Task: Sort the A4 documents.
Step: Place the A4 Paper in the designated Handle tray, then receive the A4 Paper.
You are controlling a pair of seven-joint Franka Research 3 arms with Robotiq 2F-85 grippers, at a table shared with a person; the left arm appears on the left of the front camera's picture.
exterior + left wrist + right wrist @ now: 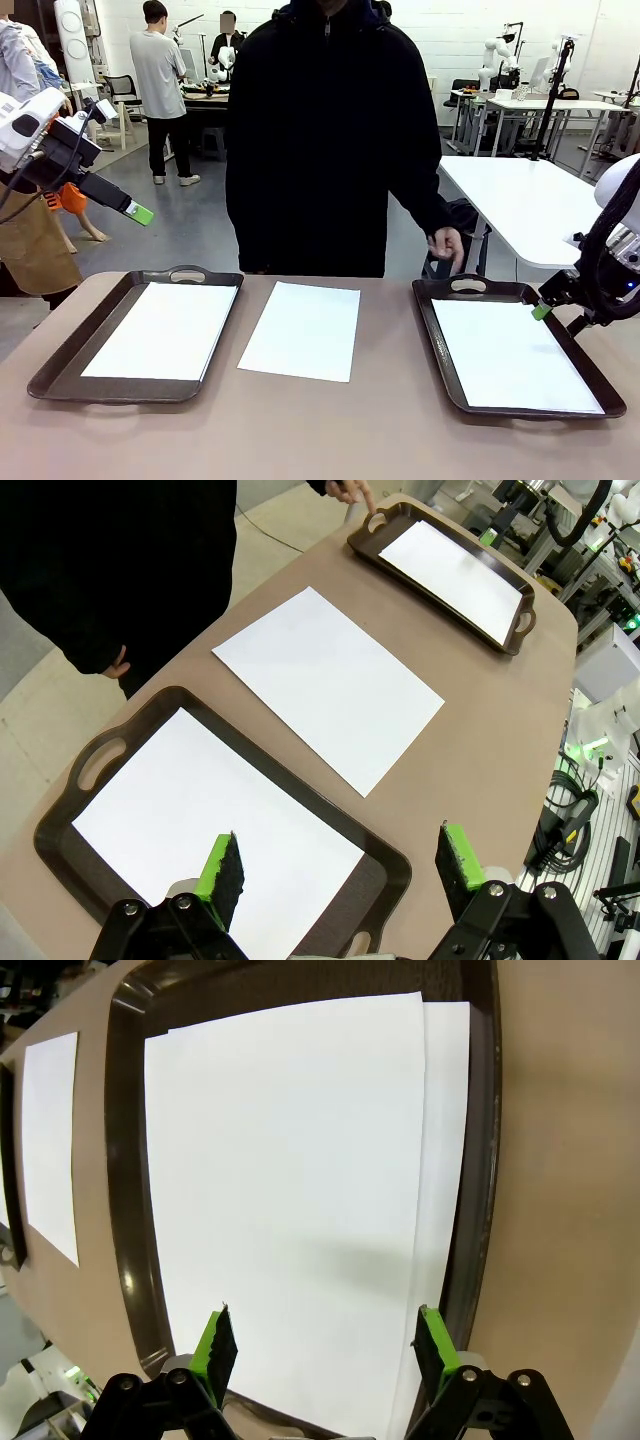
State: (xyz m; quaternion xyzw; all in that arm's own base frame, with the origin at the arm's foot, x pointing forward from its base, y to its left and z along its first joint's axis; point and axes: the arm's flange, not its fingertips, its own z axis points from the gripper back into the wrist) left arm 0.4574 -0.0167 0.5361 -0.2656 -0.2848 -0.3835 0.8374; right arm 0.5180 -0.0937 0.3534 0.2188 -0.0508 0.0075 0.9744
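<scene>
While a person in a dark top (pixel 330 140) stands at the far edge of the tan table (pixel 320 430), three sets of blank A4 paper lie across it: one sheet (pixel 165 330) in the left tray (pixel 60 365), a loose sheet (pixel 303 330) bare on the tabletop between the trays, and paper (pixel 512 357) in the right tray (pixel 440 350). From the right wrist, the right tray's paper proves to be at least two sheets, the upper one (pixel 290 1190) shifted to leave a strip of a lower sheet (pixel 447 1140) exposed along one side; how many lie beneath cannot be made out.

The left gripper (pixel 340 865) hangs high above the near end of the left tray, its green-padded fingers spread wide with nothing between them; in the front view only one green pad (pixel 139 212) juts out from the arm, raised well off the table. The right gripper (pixel 325 1345) hovers over the right tray's paper, jaws likewise parted and empty; from the front it is partly hidden behind its own wrist and cut off by the picture's edge, a single pad (pixel 541 311) showing just over the tray's right rim.

The person's hand (pixel 447 247) hangs just behind the right tray's far handle (pixel 467 286), and the other hand (pixel 118 665) near the left tray.
</scene>
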